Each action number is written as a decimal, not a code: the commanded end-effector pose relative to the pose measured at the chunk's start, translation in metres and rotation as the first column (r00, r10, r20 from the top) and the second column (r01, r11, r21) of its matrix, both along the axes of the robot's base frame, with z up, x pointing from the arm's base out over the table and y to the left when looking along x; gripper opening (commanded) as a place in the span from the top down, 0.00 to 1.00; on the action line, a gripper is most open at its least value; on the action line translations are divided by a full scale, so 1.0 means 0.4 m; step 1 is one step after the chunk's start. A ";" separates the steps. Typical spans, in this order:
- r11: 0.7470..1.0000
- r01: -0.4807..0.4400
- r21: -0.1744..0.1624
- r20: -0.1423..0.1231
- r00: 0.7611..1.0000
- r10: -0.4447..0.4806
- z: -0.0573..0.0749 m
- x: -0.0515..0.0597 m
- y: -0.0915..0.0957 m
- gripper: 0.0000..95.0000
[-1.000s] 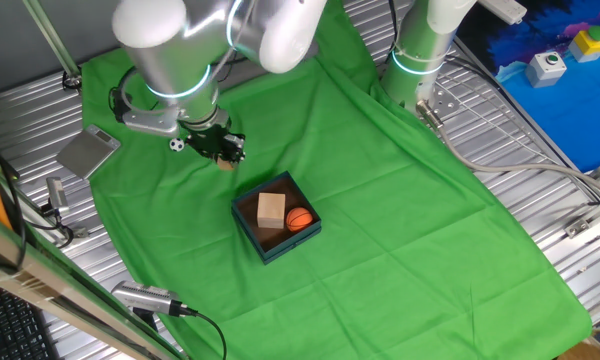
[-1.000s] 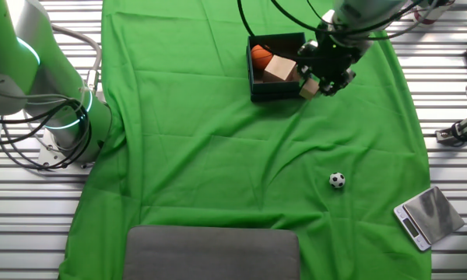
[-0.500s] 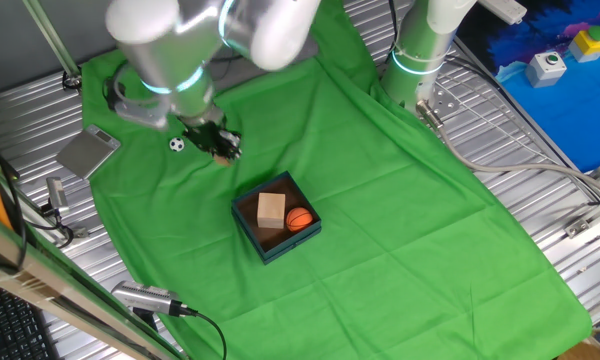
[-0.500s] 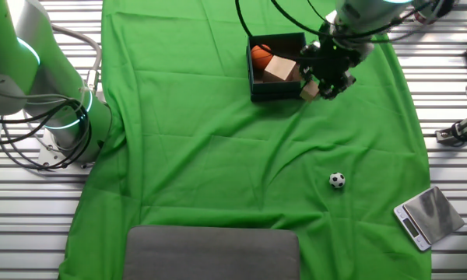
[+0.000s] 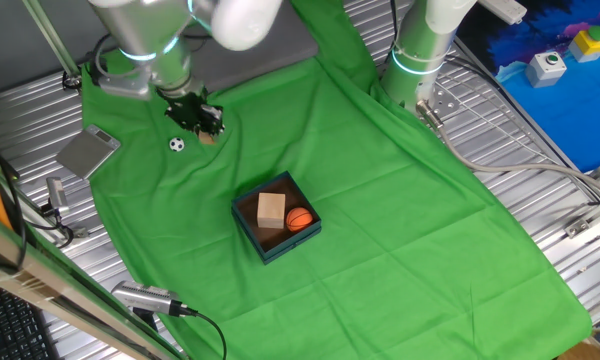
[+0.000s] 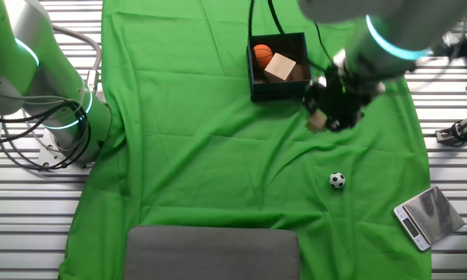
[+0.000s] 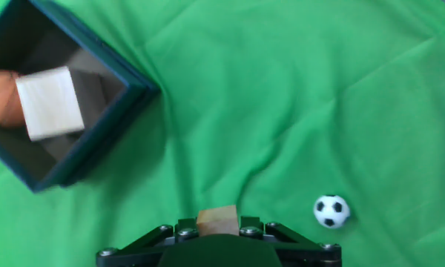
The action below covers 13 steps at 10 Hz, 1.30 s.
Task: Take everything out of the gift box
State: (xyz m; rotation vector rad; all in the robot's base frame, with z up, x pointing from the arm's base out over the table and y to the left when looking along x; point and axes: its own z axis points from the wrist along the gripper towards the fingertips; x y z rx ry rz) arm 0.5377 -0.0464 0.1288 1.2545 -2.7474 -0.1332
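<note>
The teal gift box [image 5: 280, 250] sits on the green cloth and holds a tan wooden block [image 5: 271, 207] and an orange basketball [image 5: 299, 219]. It also shows in the other fixed view [image 6: 276, 95] and the hand view [image 7: 96, 148]. My gripper [image 5: 202, 125] is away from the box, shut on a second small tan wooden block [image 7: 217, 220], held above the cloth [image 6: 317, 122]. The soccer ball [image 5: 177, 144] lies on the cloth beside the gripper, and shows in the hand view [image 7: 331, 211] at lower right.
A flat grey metal scale [image 5: 88, 152] lies at the cloth's edge near the ball. A grey pad [image 6: 214, 253] lies at one end of the cloth. A second robot base [image 5: 420, 60] stands at the far side.
My gripper has moved away from the gift box with the small wooden block in it, toward the soccer ball. The box and its contents have not moved.
</note>
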 end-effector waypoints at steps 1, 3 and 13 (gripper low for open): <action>0.999 -0.046 -0.013 -0.003 0.999 0.046 -0.005 0.000 -0.015 1.00; 0.999 0.016 -0.041 -0.008 1.000 -0.017 -0.005 0.000 -0.015 1.00; 0.998 0.070 -0.005 0.009 0.997 -0.070 -0.080 0.081 -0.198 1.00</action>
